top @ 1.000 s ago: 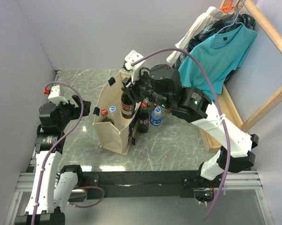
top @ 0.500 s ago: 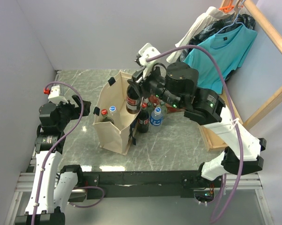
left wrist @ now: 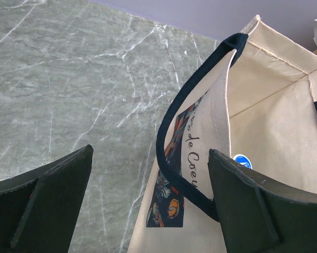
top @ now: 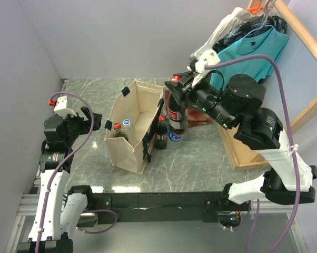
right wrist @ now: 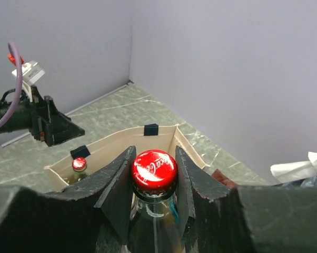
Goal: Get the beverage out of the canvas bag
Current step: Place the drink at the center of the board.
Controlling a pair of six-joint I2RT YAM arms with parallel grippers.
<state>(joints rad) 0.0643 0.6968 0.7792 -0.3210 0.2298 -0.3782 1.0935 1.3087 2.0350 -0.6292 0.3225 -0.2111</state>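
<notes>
Two arms of mine reach over the grey marbled tabletop, and the biggest thing on it is the canvas bag. It stands upright and open-mouthed left of centre, with its navy handle looping down the printed side. My right hand is clamped tight on the neck of the beverage, a dark cola bottle, with one finger on either side just below its red cap. The bottle hangs upright outside the bag, just beside its right wall. Close by it, two others stand on the tabletop: a standing cola bottle and a blue-labelled bottle partly hidden behind the one I hold. Inside the bag stand a red-capped bottle and a blue-capped bottle. My left hand hovers near the bag's left side, spread wide and holding nothing.
</notes>
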